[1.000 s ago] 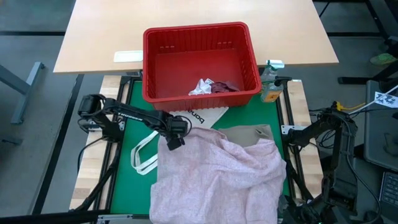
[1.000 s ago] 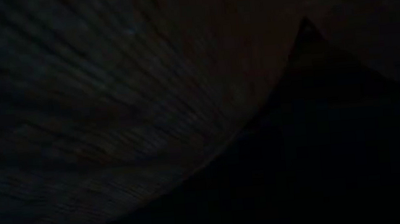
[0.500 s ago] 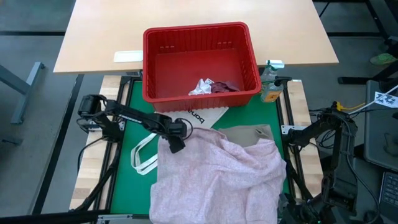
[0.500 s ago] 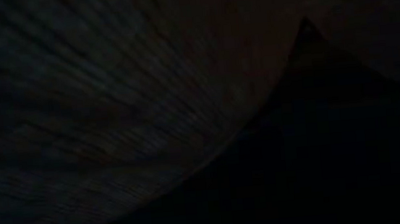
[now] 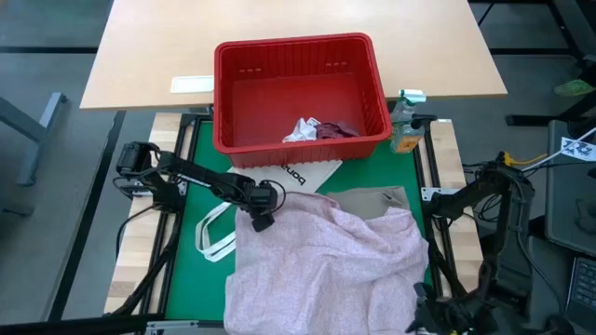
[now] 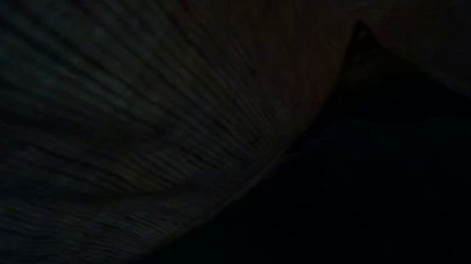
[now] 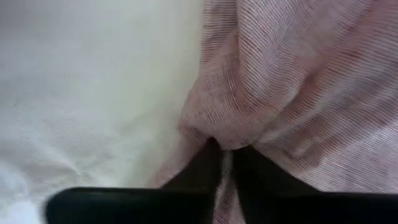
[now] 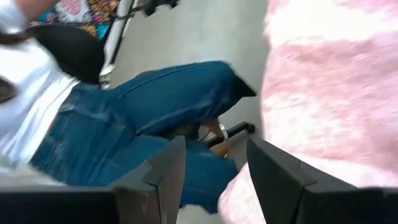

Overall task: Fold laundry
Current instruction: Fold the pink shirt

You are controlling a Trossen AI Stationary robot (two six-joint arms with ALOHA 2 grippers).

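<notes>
Pink mottled cloth (image 5: 326, 265), the largest piece of laundry, is spread in loose folds over the near half of the green mat (image 5: 200, 181), and much beneath it is hidden. Only a corner of a beige-khaki garment (image 5: 377, 199) is seen at its far edge, and the white tote bag (image 5: 303, 173) is covered save for a lettered corner and its loop handles (image 5: 214, 233). The near edge of the pink cloth is cut off by the frame in the high view. The low view is almost wholly dark, being blocked by faintly ribbed fabric close to the lens, and nothing else can be made out there. Behind the mat a red plastic basket (image 5: 298, 91) is set on the wooden table (image 5: 149, 56); a small white piece (image 5: 300, 129) and a maroon piece (image 5: 337, 130) are seen on its floor.

The left arm is stretched low across the mat, and the left gripper (image 5: 262, 221) is placed at the far left corner of the pink cloth. In the left wrist view its fingers (image 7: 200, 169) are seen pinched together on a fold of that cloth. The right gripper (image 8: 211, 171) is held off the near right edge of the table, beside the hanging pink cloth, with its fingers apart and nothing between them; a seated person in blue jeans (image 8: 168, 118) is seen beyond it.
</notes>
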